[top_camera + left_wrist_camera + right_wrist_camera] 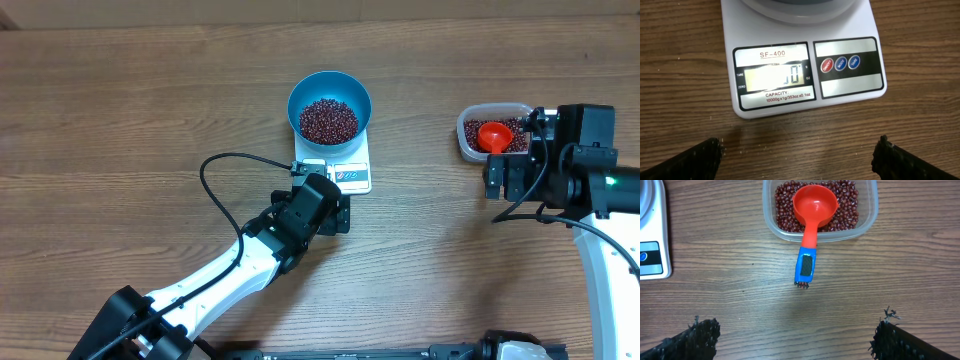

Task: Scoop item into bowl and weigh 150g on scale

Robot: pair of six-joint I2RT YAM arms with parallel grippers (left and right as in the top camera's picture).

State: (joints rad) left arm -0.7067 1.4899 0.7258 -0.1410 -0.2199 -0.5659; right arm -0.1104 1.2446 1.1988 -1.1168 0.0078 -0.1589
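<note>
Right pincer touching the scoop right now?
Apart. Right wrist view shows bare table between the open right pincer and the scoop's blue handle end.

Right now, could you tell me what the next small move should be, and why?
Probably ease the right gripper forward to the blue handle of the scoop: its jaws are open and empty, the scoop rests in the tub of beans, and the display of the scale under the bowl is too washed out to confirm the weight.
</note>
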